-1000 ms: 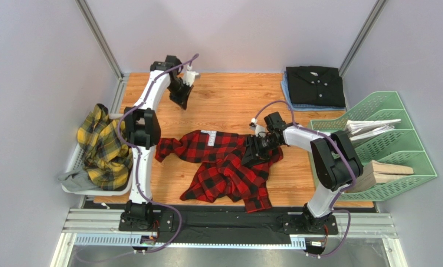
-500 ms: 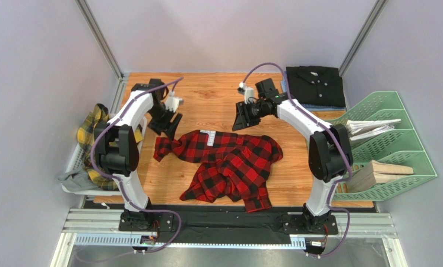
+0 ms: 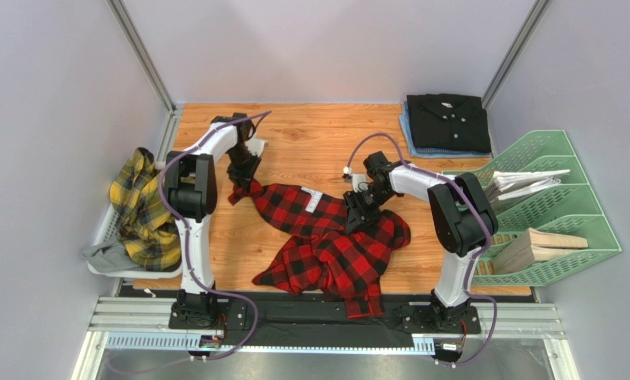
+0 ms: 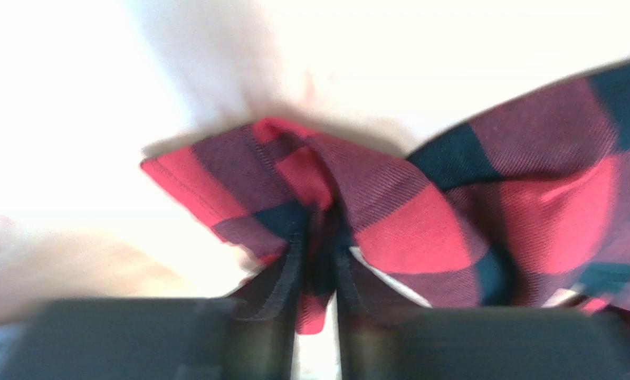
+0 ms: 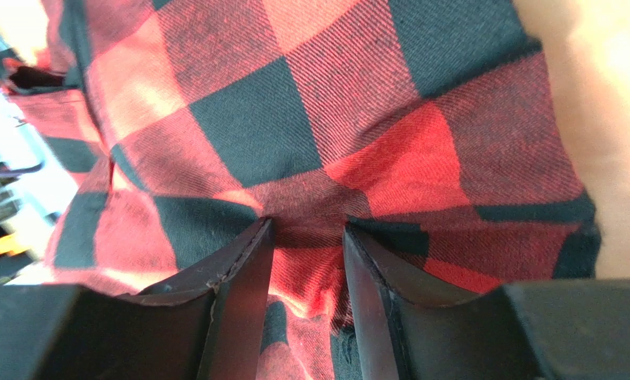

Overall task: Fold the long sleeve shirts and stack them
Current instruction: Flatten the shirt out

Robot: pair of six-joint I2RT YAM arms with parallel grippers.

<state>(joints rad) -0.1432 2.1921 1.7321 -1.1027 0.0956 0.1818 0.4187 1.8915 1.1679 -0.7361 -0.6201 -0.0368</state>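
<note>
Your left gripper (image 4: 320,245) clamps its 2 fingers on the crumpled red-and-black check cloth shirt (image 3: 326,249); your right gripper is open over it.

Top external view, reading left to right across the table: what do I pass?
From the left: yellow plaid shirt in the white basket → red-and-black check shirt → folded black shirt → green file rack.
</note>
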